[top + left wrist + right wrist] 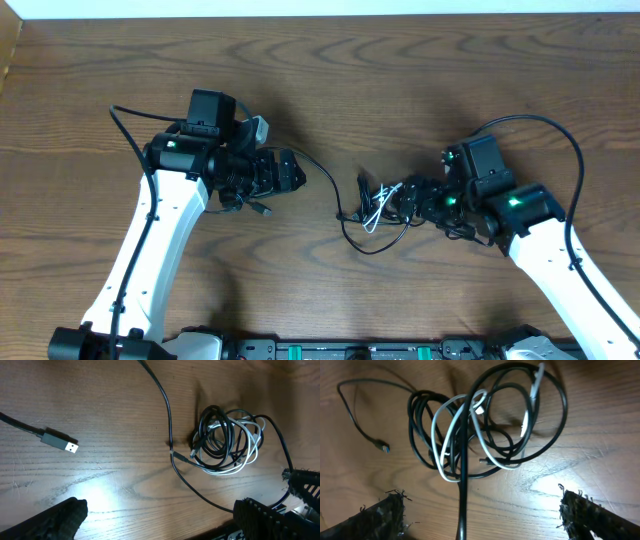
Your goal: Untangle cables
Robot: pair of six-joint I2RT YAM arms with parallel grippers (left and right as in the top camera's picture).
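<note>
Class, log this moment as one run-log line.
left pincer: open, empty | right pincer: open, over tangle | cables: tangled

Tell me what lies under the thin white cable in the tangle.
Beneath the thin white cable show thin black cable loops and the brown wooden table. Where strands cross mid-knot, their order is hidden.
</note>
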